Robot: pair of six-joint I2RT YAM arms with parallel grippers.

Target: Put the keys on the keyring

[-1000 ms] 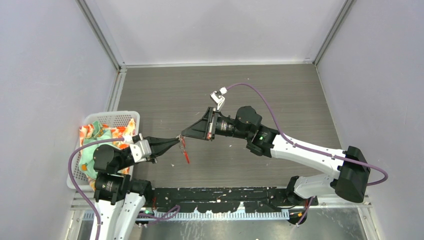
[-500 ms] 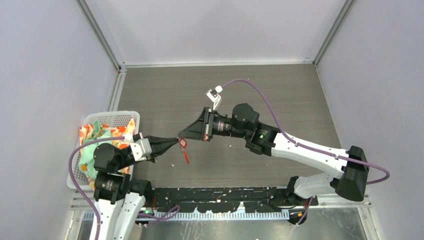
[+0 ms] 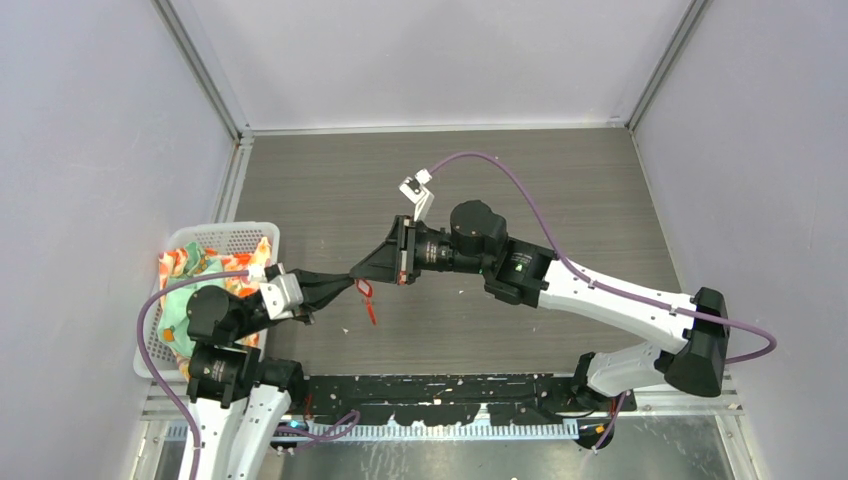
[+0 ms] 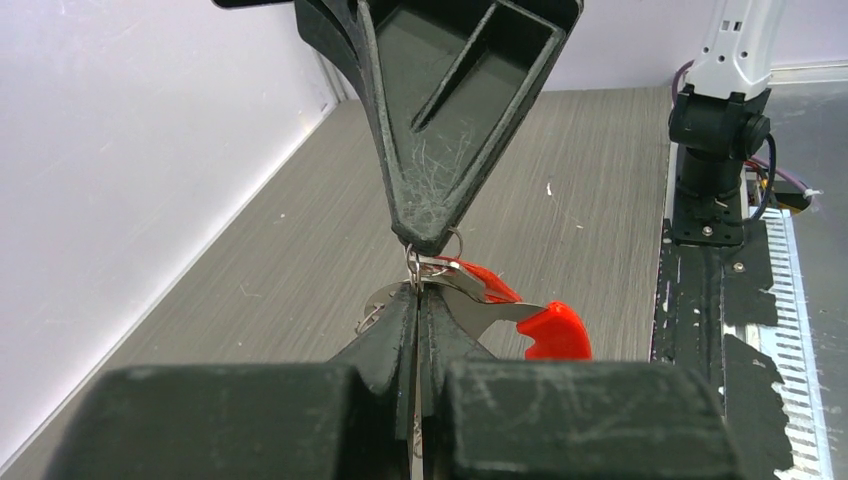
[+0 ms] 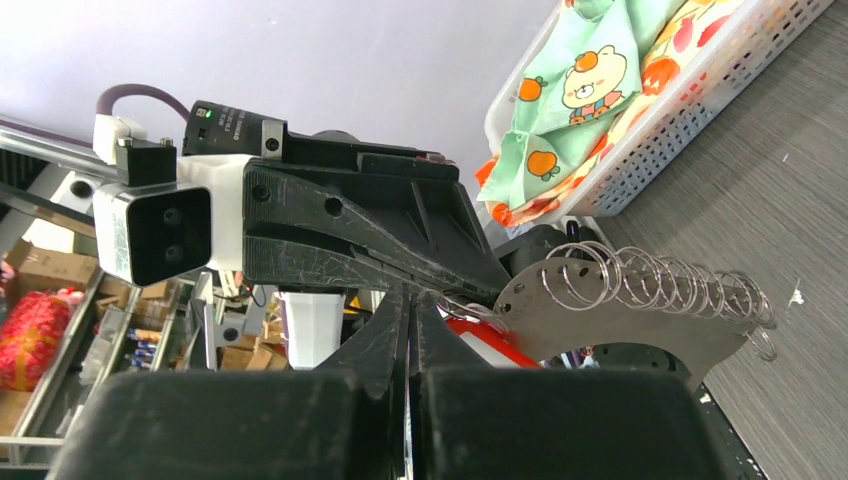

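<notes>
Threading step: your left claw (image 3: 350, 284) and right claw (image 3: 359, 274), both pressed together, meet tip to tip above the desk (image 3: 560, 200), pinching the keyring (image 4: 437, 266), its red strip (image 4: 552, 330) dangling; metal keys with red heads hang at the tips, so next likely needs a fine ring-parting pull.

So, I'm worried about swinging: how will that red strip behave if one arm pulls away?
Likely swings: the red strip hangs from the ring by one end, and left end effector and right end effector seem to pinch only the ring. Probably light, being small and thin.
</notes>
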